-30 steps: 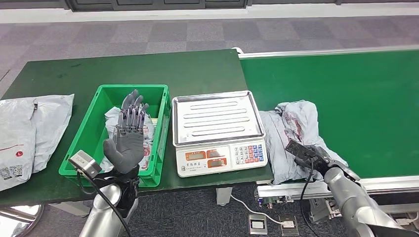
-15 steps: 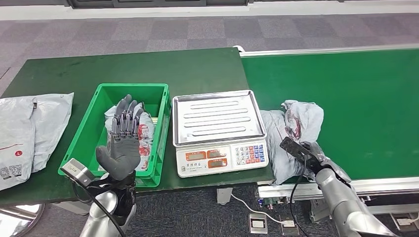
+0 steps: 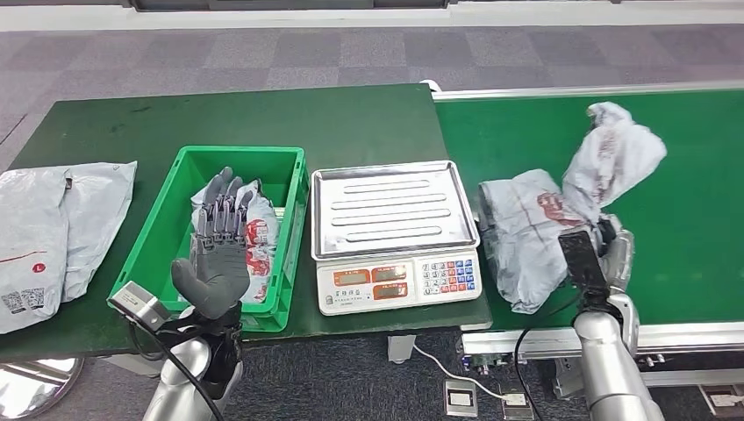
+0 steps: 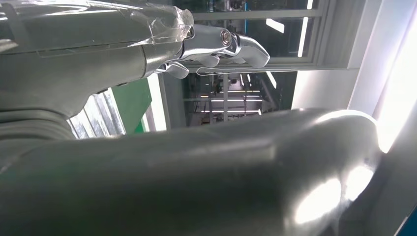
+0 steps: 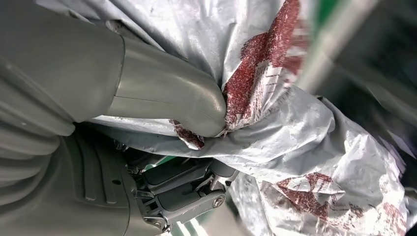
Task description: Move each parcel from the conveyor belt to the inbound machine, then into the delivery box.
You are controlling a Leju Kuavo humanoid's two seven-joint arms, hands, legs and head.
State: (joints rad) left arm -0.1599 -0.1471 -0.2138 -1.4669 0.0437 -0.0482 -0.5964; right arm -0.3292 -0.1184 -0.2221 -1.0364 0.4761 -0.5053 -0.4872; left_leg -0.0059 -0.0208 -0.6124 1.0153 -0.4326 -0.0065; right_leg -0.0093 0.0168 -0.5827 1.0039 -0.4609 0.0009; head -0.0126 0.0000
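The right robot hand (image 3: 604, 239) has a grey parcel (image 3: 561, 210) pinched at a bunched fold; in the right wrist view the thumb (image 5: 167, 93) presses crumpled plastic with red print against the darker fingers (image 5: 184, 189) underneath. The parcel is partly lifted off the belt (image 3: 684, 175): one end rises above and beyond this hand, the other sags down and away toward the scale (image 3: 393, 230), where its lower part seems to rest at the belt's edge. So its long axis runs slantwise, from up over the belt down toward the worktop (image 3: 351, 123).

The scale sits just beside the parcel's low end, on the far side of it from the right hand, but I judge the coming move to be a lift up and away to the right, not onto the steel tray. Neither hand is clearly the nearer one.

The left robot hand (image 3: 218, 254) hangs over the near part of the green box (image 3: 162, 228), palm flat and fingers spread, holding nothing. Another parcel (image 3: 254, 232) already lies in the box beneath it, and more grey bags (image 3: 53, 228) rest well off to its outer side.
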